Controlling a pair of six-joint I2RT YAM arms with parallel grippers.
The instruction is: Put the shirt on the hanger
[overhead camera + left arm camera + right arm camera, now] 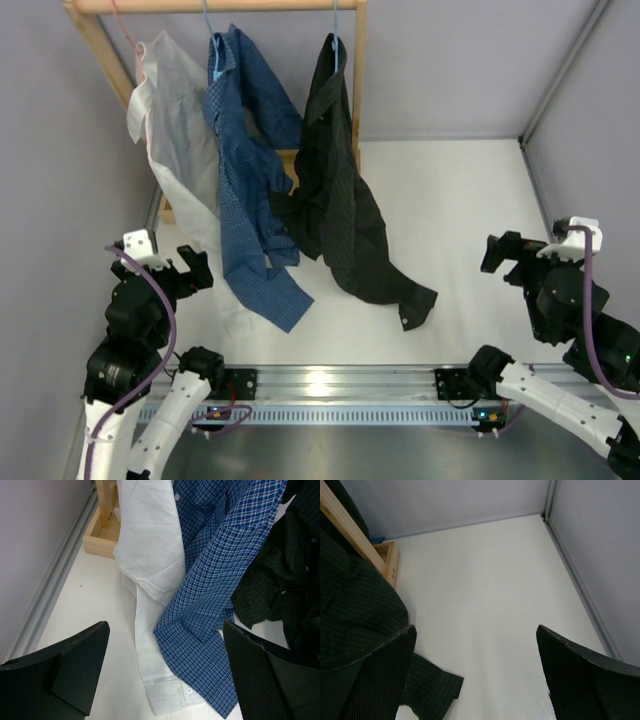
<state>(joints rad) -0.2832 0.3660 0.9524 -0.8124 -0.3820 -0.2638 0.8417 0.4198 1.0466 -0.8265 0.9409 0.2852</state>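
Observation:
The black pinstriped shirt [335, 190] hangs from a light-blue wire hanger [334, 22] on the wooden rack, its lower part and one sleeve cuff [415, 305] trailing on the white table. It also shows in the right wrist view [355, 610] and the left wrist view [285, 575]. My left gripper [195, 268] is open and empty at the left, over the blue and white sleeves. My right gripper [503, 255] is open and empty at the right, apart from the shirt.
A blue checked shirt [245, 170] and a white sheer garment [170, 110] hang on the same wooden rack [358, 70], their sleeves on the table. The rack's wooden foot [102, 535] stands by the left wall. Walls close the left, back and right sides.

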